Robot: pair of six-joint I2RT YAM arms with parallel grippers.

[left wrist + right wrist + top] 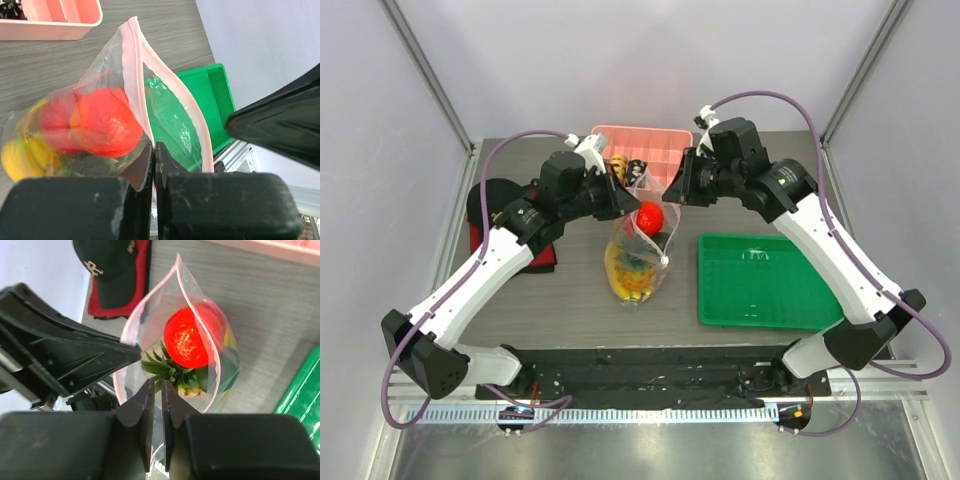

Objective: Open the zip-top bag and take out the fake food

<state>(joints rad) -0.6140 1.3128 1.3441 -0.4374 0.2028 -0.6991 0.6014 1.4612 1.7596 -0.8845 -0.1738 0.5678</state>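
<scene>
The clear zip-top bag hangs at the table's middle, its pinkish zip strip parted and the mouth open. My left gripper is shut on the left lip. My right gripper is slightly open near the opposite lip. The fake food is inside: a red round fruit on top, the pineapple's green crown beneath it, and a second red fruit and the yellow banana lower down. The avocado is not clearly visible.
A green tray lies to the right of the bag. A pink compartment tray with small rings stands at the back. A black cap on a red cloth lies at the left.
</scene>
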